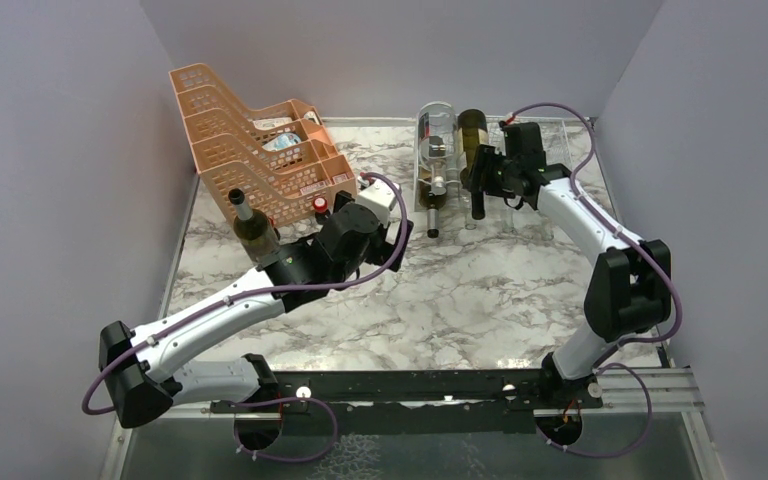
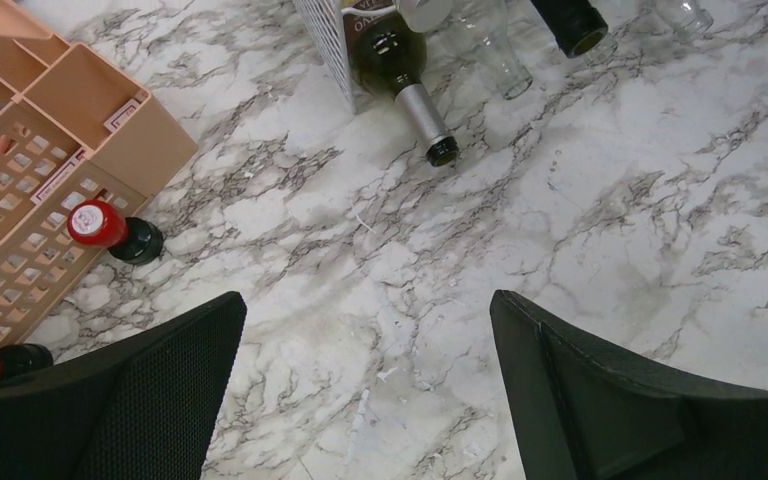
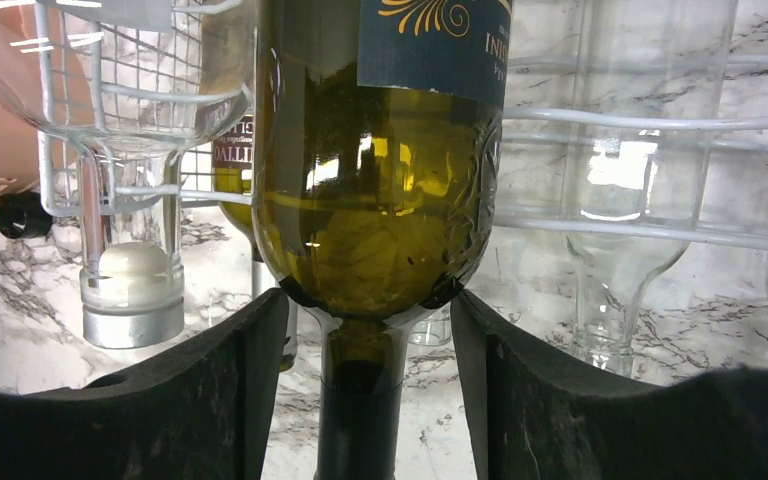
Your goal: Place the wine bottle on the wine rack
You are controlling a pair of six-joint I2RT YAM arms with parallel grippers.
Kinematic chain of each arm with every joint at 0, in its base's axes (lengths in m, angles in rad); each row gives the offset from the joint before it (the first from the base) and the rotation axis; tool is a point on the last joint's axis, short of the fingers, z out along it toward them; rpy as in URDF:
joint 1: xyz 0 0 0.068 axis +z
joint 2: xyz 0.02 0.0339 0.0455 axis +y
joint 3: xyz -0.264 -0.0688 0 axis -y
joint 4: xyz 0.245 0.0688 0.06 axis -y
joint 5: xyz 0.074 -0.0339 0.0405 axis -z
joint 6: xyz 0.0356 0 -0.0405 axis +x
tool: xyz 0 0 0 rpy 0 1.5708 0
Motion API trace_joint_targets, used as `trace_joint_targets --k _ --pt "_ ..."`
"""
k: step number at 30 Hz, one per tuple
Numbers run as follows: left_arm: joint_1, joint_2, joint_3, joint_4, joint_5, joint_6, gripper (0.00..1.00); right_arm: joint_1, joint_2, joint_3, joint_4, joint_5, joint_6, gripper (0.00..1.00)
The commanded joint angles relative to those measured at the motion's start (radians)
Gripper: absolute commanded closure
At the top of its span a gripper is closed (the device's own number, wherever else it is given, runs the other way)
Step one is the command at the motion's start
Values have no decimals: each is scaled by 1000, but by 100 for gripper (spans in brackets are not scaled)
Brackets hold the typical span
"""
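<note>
The olive-green wine bottle (image 1: 475, 150) with a dark blue label lies on the top row of the silver-white wire wine rack (image 1: 438, 190), neck toward me. In the right wrist view its body (image 3: 375, 200) rests on the rack's wires (image 3: 610, 120). My right gripper (image 3: 368, 310) is open, its fingers (image 3: 240, 380) standing either side of the dark neck with gaps on both sides; it also shows in the top view (image 1: 482, 178). My left gripper (image 2: 368, 300) is open and empty above bare marble, left of the rack (image 2: 325, 40).
Clear glass bottles (image 3: 130, 270) lie in the rack beside the green one, and a dark bottle with a silver neck (image 2: 415, 95) lies lower down. Orange perforated trays (image 1: 260, 150) stand at back left, with red-capped bottles (image 2: 100, 222) beside them. An upright bottle (image 1: 253, 230) stands by my left arm.
</note>
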Motion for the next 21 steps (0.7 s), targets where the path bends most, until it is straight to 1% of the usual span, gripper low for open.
trace_joint_targets --k 1,8,14,16,21 --pt "3 -37 62 12 -25 36 1 -6 -64 49 -11 7 -16 36" --pt "3 -64 148 14 -90 100 1 -6 -193 36 -63 -9 -48 35" --pt "3 -125 208 54 -127 152 1 17 -316 -9 -30 -149 -61 35" --pt "3 -161 214 82 -128 169 1 63 -342 -26 -2 -175 -66 35" --pt "3 -266 209 176 -116 198 1 252 -354 -40 97 -156 -78 35"
